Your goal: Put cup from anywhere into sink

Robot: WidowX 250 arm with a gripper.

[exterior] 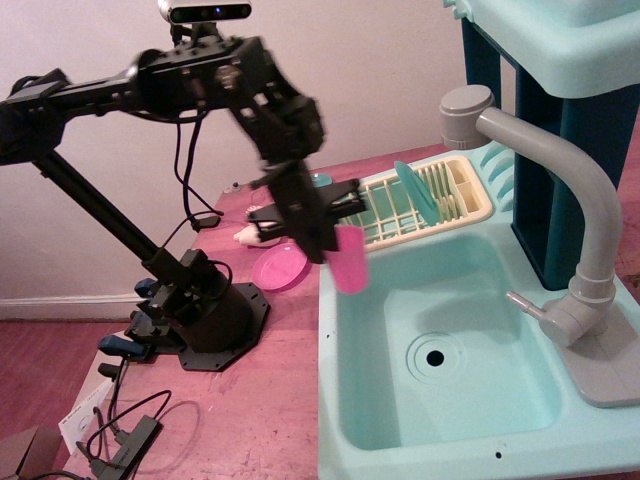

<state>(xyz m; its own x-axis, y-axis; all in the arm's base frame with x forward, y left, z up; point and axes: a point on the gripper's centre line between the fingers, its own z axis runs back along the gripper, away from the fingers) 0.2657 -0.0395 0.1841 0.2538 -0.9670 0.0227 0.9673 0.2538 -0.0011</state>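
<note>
The pink translucent cup (pixel 349 258) hangs upright in the air over the left rim of the light-teal sink (pixel 440 440). My gripper (pixel 332 232) is shut on the cup's upper part and holds it well above the basin floor. The black arm reaches in from the left and is blurred by motion. The sink's round black drain hole (pixel 434 356) lies to the right of and below the cup. The grey faucet (pixel 560 200) arches over the basin's right side.
A cream dish rack (pixel 420 205) with a teal plate standing in it sits behind the basin. A flat pink plate (pixel 278 268) and other toy dishes lie on the table left of the sink. The arm's black base (pixel 200 315) stands at the left.
</note>
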